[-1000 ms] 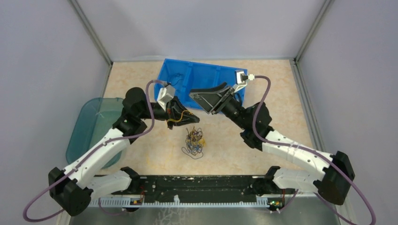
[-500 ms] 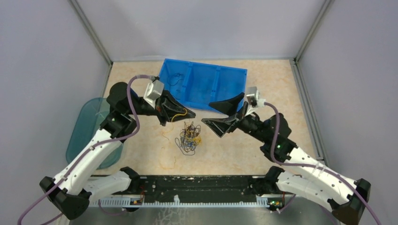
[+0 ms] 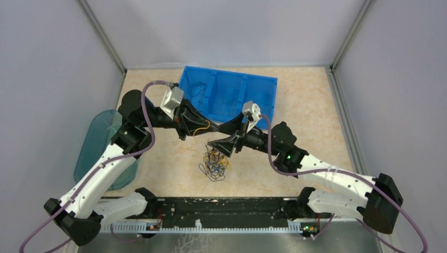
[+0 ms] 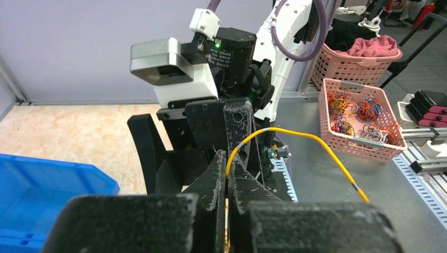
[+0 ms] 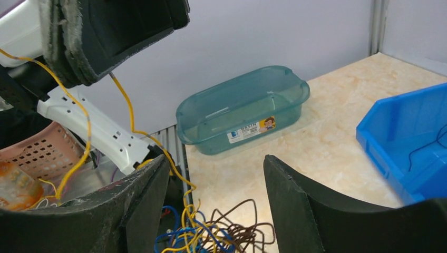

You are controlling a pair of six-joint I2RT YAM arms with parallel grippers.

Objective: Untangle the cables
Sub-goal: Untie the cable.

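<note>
tub sticker [image 5: 253,129], text too small

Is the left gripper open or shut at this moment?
Shut: in the left wrist view the left gripper pinches a yellow cable, with no gap between its fingers.

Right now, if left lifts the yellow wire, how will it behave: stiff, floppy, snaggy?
Probably floppy yet springy: pinched in the shut left gripper, the yellow wire holds an arc, then droops. Likely very light, being so thin. It runs down into the pile, so it may tug that along.
</note>
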